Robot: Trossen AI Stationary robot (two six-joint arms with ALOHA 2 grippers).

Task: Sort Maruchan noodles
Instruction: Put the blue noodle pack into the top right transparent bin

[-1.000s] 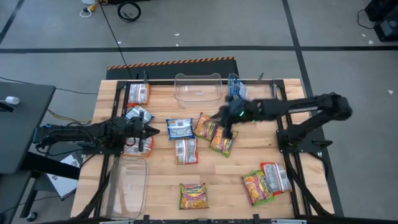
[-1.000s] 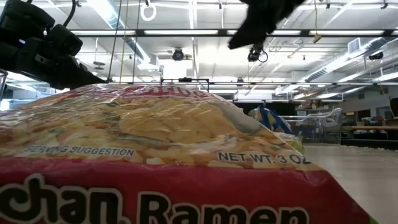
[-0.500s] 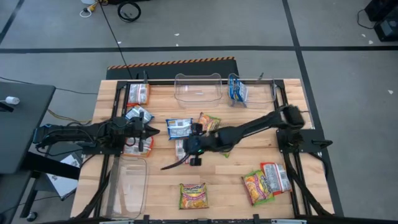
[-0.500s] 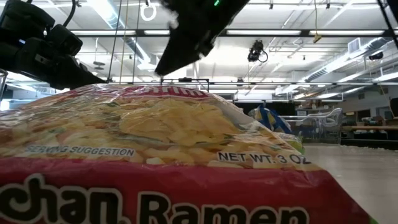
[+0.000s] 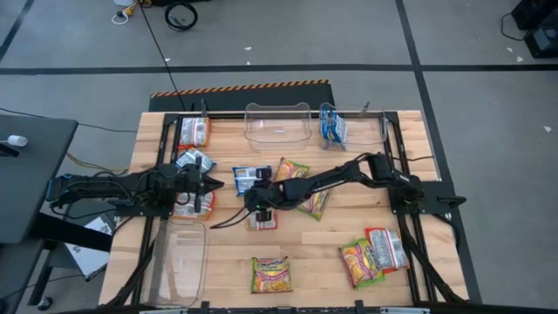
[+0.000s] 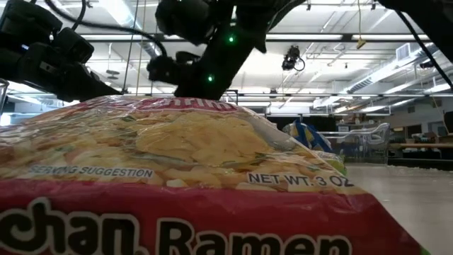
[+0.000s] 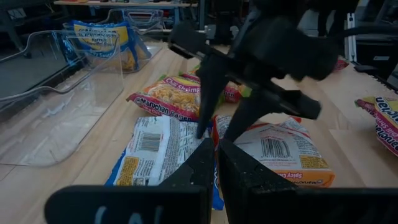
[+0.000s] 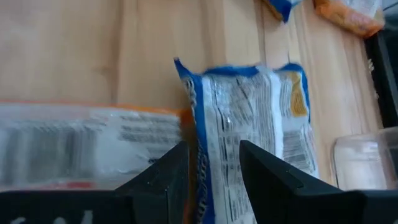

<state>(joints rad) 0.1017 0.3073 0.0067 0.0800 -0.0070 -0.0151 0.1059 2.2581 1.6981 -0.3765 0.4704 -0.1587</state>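
Your right gripper [image 5: 250, 197] reaches over table centre, fingers parted with a gap, holding nothing, hovering above the blue-and-white packet [image 5: 251, 180] and the red-orange packet [image 5: 261, 216] just beside it. Your left gripper [image 5: 212, 183] is closed and empty at the left side of the table [image 5: 227, 262]. Other Maruchan noodles [image 5: 272, 274] lie scattered around; one blue packet [image 5: 331, 127] stands in the far clear tub [image 5: 370, 129].
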